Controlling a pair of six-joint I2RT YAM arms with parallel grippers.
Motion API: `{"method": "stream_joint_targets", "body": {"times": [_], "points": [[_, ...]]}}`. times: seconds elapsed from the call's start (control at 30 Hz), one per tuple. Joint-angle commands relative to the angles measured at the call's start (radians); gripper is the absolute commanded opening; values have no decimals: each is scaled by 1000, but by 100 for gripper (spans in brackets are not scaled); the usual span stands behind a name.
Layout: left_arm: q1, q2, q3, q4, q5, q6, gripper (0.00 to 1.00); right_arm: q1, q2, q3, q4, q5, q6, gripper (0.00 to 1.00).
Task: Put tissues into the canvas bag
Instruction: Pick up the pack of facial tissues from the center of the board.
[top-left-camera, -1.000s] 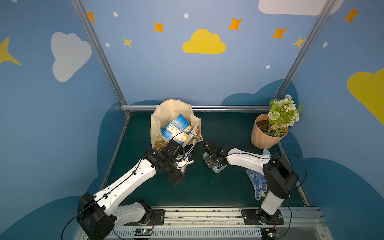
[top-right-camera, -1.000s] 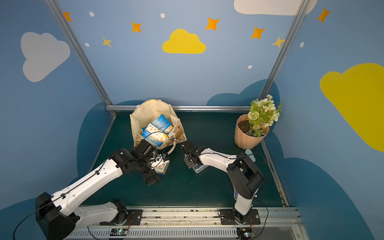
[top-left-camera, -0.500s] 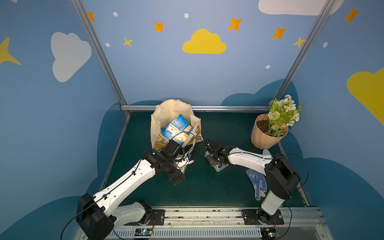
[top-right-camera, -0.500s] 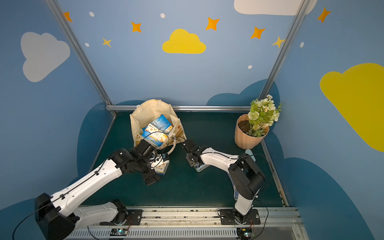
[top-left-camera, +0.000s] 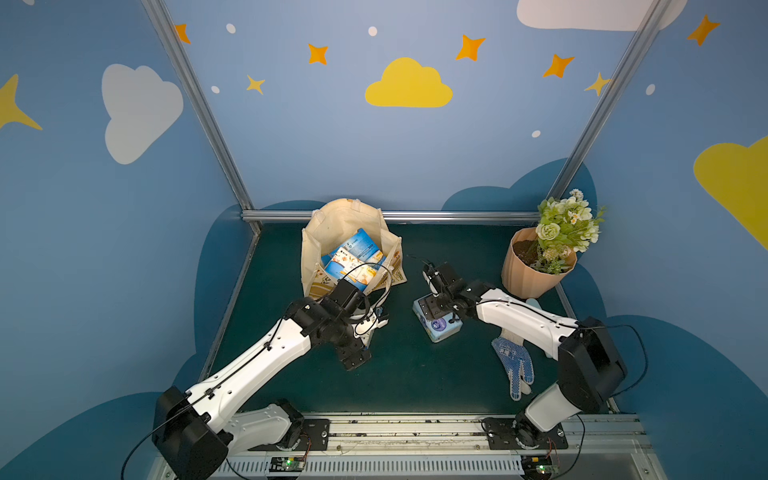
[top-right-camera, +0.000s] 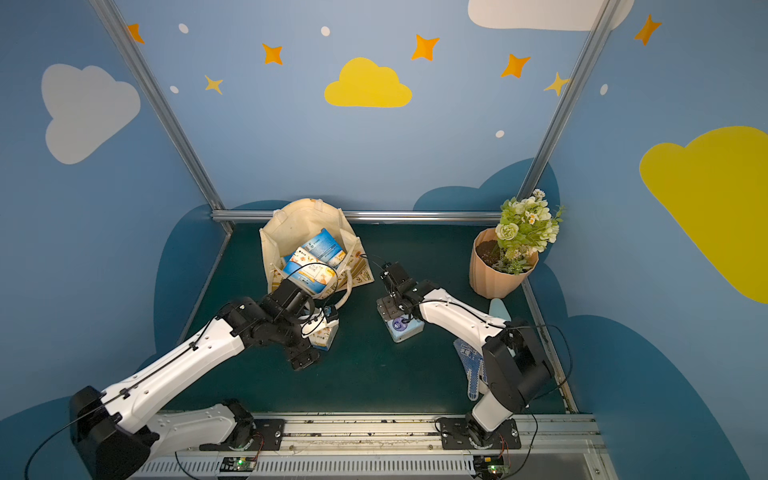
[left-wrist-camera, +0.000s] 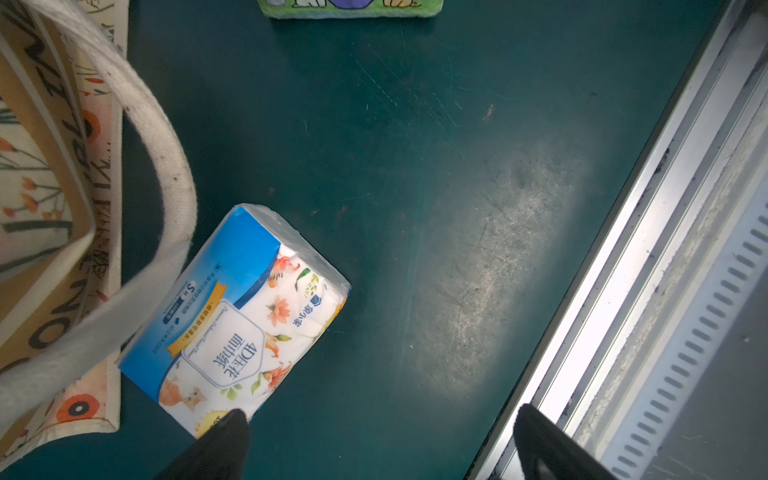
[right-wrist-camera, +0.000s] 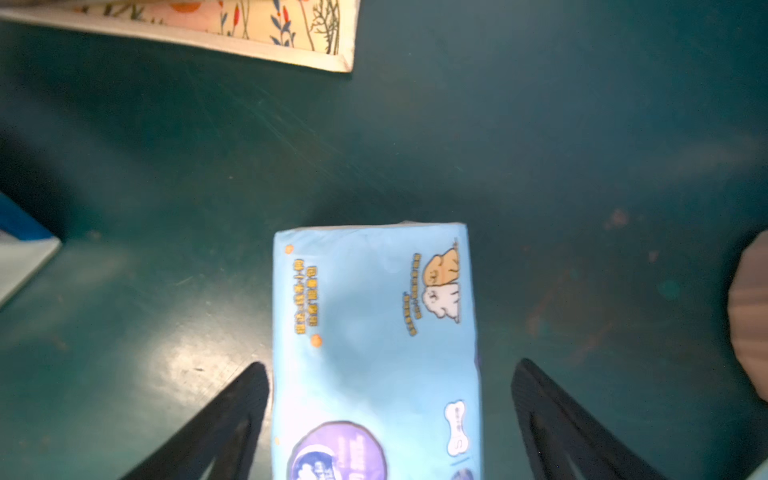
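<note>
Our right jaws stand released astride the soft pale-blue pack (right-wrist-camera: 374, 332) on the scuffed green counter (top-left-camera: 415, 374). Our left jaws gape beside a glossy floral pack (left-wrist-camera: 237, 316), which lies partly under the rope handle (left-wrist-camera: 178, 199) of the canvas bag (top-left-camera: 332, 220). More packs (top-left-camera: 353, 259) lie inside it.

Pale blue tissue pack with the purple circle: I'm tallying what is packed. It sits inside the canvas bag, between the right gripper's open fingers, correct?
Wrong place. The pale blue tissue pack lies on the green mat, outside the canvas bag, between the open fingers of the right gripper. The right wrist view shows it.
</note>
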Motion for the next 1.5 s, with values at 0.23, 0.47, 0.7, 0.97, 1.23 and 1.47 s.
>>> {"method": "stream_joint_targets", "body": {"times": [0.23, 0.47, 0.7, 0.97, 1.23, 1.47], "points": [[4, -13, -22, -11, 13, -21, 100, -142, 46, -8, 7, -270, 33, 96], [4, -16, -28, -17, 37, -16, 100, -148, 136, -3, 61, -291, 4, 97], [6, -17, -27, -25, 35, -13, 100, -155, 191, -8, 97, -393, 13, 97], [6, -13, -25, -23, 43, -19, 100, -178, 234, -41, 129, -462, 16, 97], [5, -13, -28, -20, 53, -23, 100, -189, 256, -66, 155, -532, 17, 96], [6, -20, -15, -29, 49, -21, 100, -189, 233, -55, 139, -550, 71, 57]]}}
